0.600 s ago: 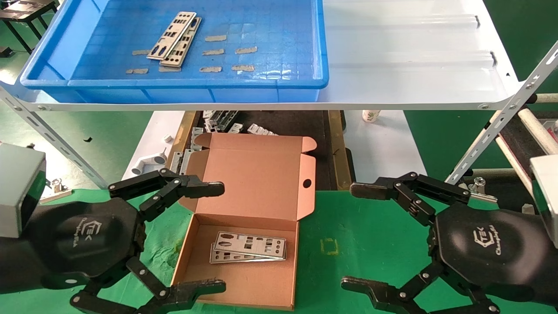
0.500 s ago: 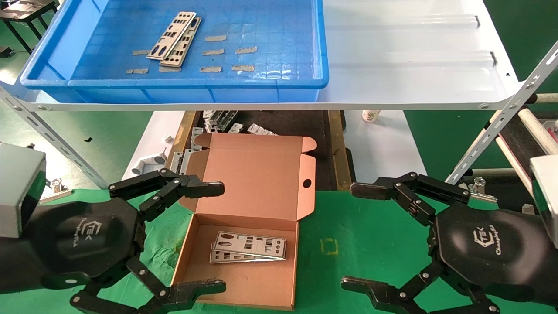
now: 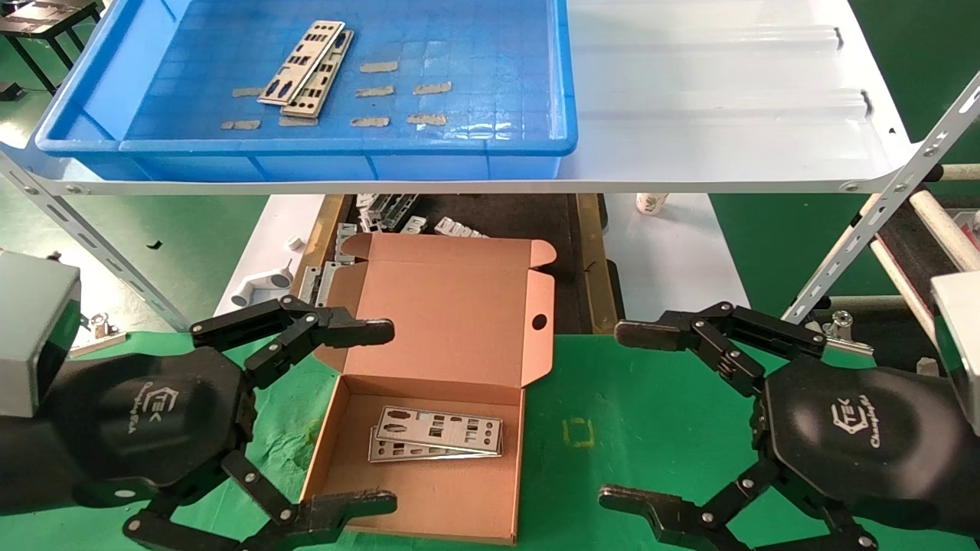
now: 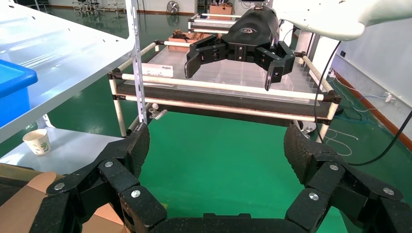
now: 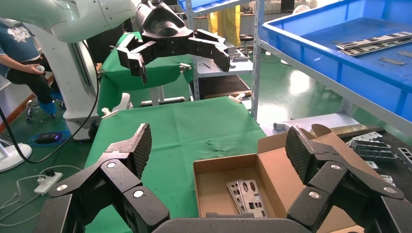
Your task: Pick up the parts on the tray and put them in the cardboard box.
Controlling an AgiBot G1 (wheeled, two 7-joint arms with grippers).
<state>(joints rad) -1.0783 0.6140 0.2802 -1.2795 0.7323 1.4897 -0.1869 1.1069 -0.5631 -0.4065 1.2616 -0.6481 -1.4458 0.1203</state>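
Status: roughly half done, judging by the layout. Two thin silvery punched metal plates [image 3: 435,435] lie stacked in the open brown corrugated cardboard box [image 3: 429,505] on the green bench [image 3: 651,428]. Two more of the same plates [image 3: 308,67] sit overlapping on the gridded floor of the big bright blue plastic tray [image 3: 459,141], up on the white metal shelf [image 3: 712,99], well apart from the box.

Count: 4 plates visible, 2 boxed, 2 left to move. 1 tray, 1 box, lid hinged back with its round hole [image 3: 539,321] showing.

Left gripper [image 3: 375,413] hovers at the box's left edge, fingers spread wide, holding nothing. Right gripper [image 3: 632,417] hangs over the bench to the right of the box, fingers also spread, empty.

Next step, as I read it: a reach up to the tray for the remaining pair. They overlap, so separating one cleanly could be fiddly.
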